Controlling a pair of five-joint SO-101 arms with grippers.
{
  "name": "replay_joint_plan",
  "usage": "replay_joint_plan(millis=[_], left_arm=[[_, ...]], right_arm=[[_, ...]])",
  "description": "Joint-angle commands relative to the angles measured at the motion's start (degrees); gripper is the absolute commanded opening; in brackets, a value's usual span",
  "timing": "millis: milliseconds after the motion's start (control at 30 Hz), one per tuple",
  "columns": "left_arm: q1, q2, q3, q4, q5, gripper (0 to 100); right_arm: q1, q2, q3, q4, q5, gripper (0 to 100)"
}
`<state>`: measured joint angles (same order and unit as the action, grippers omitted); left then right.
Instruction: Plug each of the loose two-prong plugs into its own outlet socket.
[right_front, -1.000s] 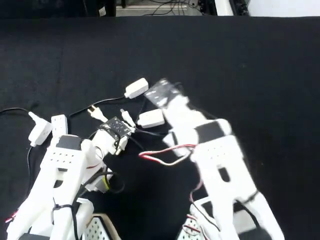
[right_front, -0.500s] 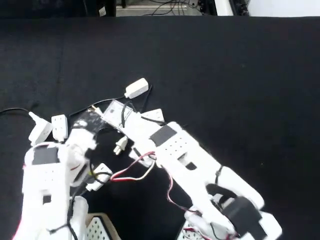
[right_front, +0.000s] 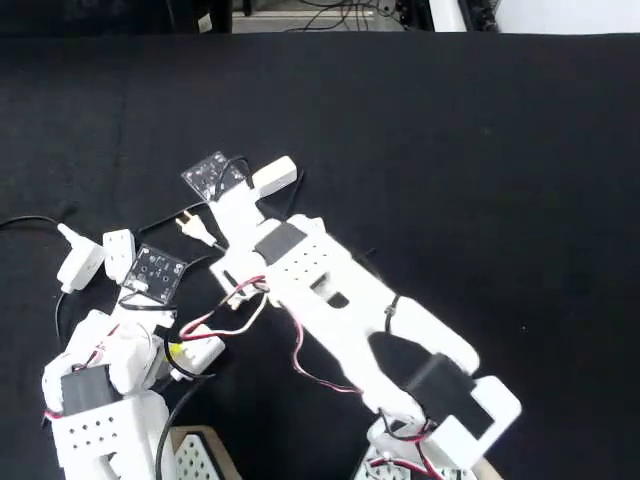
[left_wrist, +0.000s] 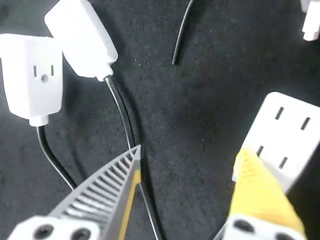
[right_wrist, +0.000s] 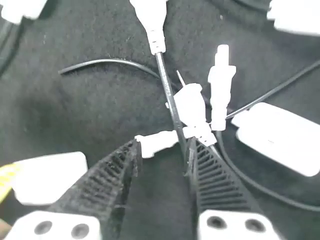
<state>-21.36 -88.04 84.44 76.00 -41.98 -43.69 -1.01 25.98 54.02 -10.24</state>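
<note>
We are seeing the left gripper (left_wrist: 190, 152) hanging wide open over the black tabletop (left_wrist: 210, 75), gripping nothing. Its yellow finger (left_wrist: 255, 180) is touching the edge of a white multi-slot outlet block (left_wrist: 290, 130), and a black cable (left_wrist: 122, 112) is running under its grey finger (left_wrist: 107, 187). A single outlet socket (left_wrist: 32, 75) is lying face up, just beside a white adapter body (left_wrist: 82, 37). The right gripper (right_wrist: 162, 144) is sitting partly open low over tangled cords, clamping nothing. A small white plug body (right_wrist: 152, 141) is lying between its fingertips, beside a black cord (right_wrist: 167, 85). A two-prong plug (right_wrist: 192, 105) and a second plug (right_wrist: 220, 75) are lying just past the fingertips, unplugged, near a flat white outlet (right_wrist: 280, 135). From above, the right arm (right_front: 330, 290) is stretching toward the outlets left of centre, and the left arm (right_front: 100, 400) is sitting at the near left edge.
</note>
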Motion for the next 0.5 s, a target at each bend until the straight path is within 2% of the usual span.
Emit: replay_joint_plan(millis=[0, 133, 333, 467], left_arm=[[-0.57, -2.55, 2.77, 0.09, -0.35, 29], [-0.57, -4.22, 4.00, -0.09, -0.35, 29], [-0.57, -4.31, 4.09, -0.09, -0.35, 29], [-0.66, -4.40, 4.09, -0.09, -0.35, 29]], right_arm=[[-1.49, 2.77, -4.35, 0.79, -4.75, 15.5], [-2.37, 6.73, -6.64, 4.40, -5.10, 15.5], [-2.29, 13.49, -13.14, 8.53, -14.15, 15.6], [-1.23, 17.80, -16.22, 8.53, -17.14, 15.6]])
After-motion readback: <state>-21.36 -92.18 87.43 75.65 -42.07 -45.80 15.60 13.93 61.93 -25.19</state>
